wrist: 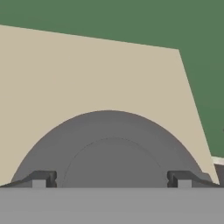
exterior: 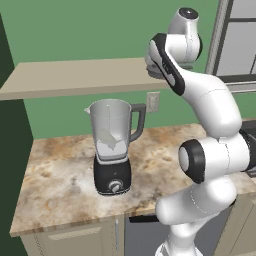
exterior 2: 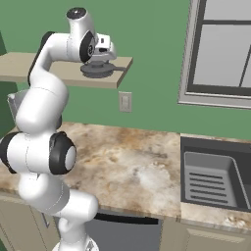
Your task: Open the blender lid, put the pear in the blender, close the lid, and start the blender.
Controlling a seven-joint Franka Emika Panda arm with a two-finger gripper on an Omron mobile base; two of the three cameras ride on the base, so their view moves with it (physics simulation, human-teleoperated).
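The blender point(exterior: 112, 150) stands on the counter with its jar top uncovered; its black base carries a silver knob point(exterior: 115, 186). A pale rounded shape point(exterior: 107, 136) shows low inside the jar, and I cannot tell whether it is the pear. The dark grey blender lid point(exterior 2: 98, 69) lies flat on the beige shelf point(exterior 2: 122, 63), up and to the right of the blender. My gripper point(exterior 2: 100, 60) points down right over the lid point(wrist: 109, 148). It is open, its fingertips point(wrist: 43, 178) spread either side of the lid's raised middle.
The marbled counter point(exterior: 60, 170) runs left and right of the blender. A wall outlet point(exterior: 153, 101) sits behind the jar handle. A dark sink point(exterior 2: 211, 181) lies at the right, below a window point(exterior 2: 220, 49). The shelf's front edge overhangs the counter.
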